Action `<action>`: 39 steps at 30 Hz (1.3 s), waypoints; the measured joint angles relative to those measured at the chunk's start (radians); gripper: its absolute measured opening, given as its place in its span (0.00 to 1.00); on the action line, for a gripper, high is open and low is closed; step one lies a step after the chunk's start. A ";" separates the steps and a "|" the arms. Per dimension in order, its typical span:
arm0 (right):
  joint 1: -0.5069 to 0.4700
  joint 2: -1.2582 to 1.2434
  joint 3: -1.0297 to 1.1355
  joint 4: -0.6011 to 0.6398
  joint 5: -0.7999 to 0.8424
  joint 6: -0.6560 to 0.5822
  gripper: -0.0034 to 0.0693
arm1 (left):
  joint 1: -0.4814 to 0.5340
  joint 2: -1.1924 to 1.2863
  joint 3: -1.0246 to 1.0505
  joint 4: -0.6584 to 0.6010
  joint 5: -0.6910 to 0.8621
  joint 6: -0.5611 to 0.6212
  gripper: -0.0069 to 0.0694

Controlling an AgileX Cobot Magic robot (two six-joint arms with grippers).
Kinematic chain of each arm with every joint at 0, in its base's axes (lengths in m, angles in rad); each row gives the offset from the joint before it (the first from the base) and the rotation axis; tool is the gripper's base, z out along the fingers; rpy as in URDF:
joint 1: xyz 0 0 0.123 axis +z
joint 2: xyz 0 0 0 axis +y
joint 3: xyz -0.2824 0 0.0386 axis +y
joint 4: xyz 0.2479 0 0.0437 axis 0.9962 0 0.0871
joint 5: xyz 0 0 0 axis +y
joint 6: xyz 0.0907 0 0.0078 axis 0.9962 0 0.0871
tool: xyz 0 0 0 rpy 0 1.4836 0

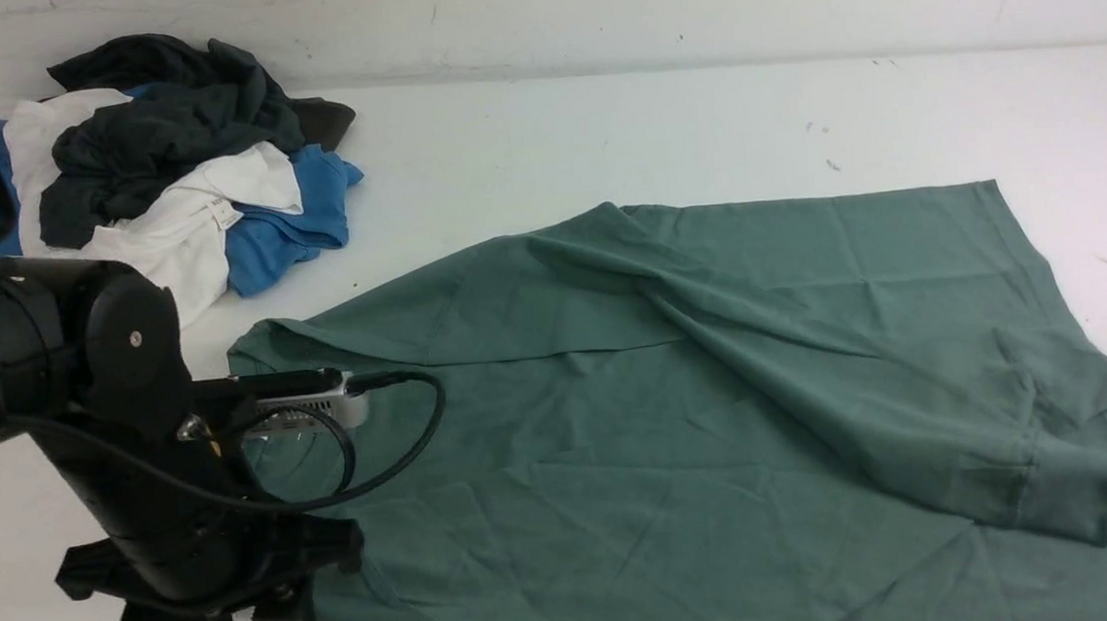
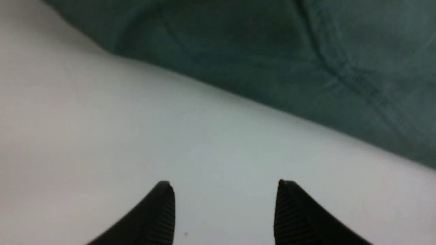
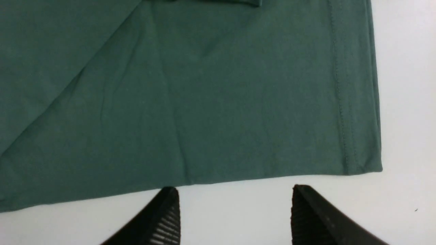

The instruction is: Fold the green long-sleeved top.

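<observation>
Barely begun: the left end effector (image 2: 224,204) and the right end effector (image 3: 235,207) hover with jaws spread and empty, each just off an edge of the green long-sleeved top (image 1: 715,387), which lies spread on the worktop (image 1: 599,132). One sleeve (image 1: 871,395) lies across the top's body; the body itself appears unfolded. Beyond the top's far left corner sits a pile of dark, white and blue garments (image 1: 165,182).

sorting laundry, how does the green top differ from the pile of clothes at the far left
The green top lies spread out, mostly flat; the pile of clothes is a crumpled heap. The green top is one colour; the pile mixes dark, white and blue. Both rest on the white table.
</observation>
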 joint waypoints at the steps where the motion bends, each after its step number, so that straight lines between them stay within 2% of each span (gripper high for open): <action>1: 0.000 0.000 0.000 0.000 -0.003 0.000 0.61 | -0.004 0.003 0.000 0.003 -0.012 -0.016 0.58; 5: 0.000 0.000 0.000 0.002 -0.027 -0.002 0.61 | -0.003 0.055 0.000 0.037 -0.049 -0.121 0.58; 13: 0.000 0.000 0.000 0.002 -0.043 -0.003 0.61 | 0.026 0.171 -0.016 0.129 -0.141 -0.199 0.58; 19: 0.000 0.000 0.000 0.002 -0.046 -0.004 0.61 | 0.095 0.194 -0.048 0.113 -0.147 -0.210 0.58; 24: 0.000 0.000 0.006 0.003 -0.046 -0.005 0.61 | 0.107 0.212 -0.053 0.083 -0.155 -0.183 0.57; 27: 0.000 0.000 0.023 0.004 -0.042 -0.007 0.61 | 0.108 0.225 -0.062 0.065 -0.149 -0.137 0.52; 29: 0.000 0.000 0.049 0.006 -0.035 -0.011 0.61 | 0.108 0.229 -0.069 0.050 -0.147 -0.094 0.45; 30: 0.002 0.000 0.071 0.007 -0.034 -0.013 0.61 | 0.109 0.230 -0.070 0.042 -0.147 -0.071 0.40; 31: 0.018 0.000 0.113 0.007 -0.044 -0.014 0.61 | 0.112 0.229 -0.071 0.028 -0.147 -0.027 0.29; 33: 0.059 0.001 0.166 -0.003 -0.067 -0.014 0.61 | 0.117 0.225 -0.071 0.015 -0.152 0.016 0.17; 35: 0.109 0.008 0.205 -0.021 -0.088 -0.012 0.61 | 0.126 0.222 -0.071 0.003 -0.156 0.046 0.13; 39: 0.208 0.063 0.231 -0.120 -0.101 0.042 0.61 | 0.182 0.223 -0.083 0.000 -0.136 0.093 0.12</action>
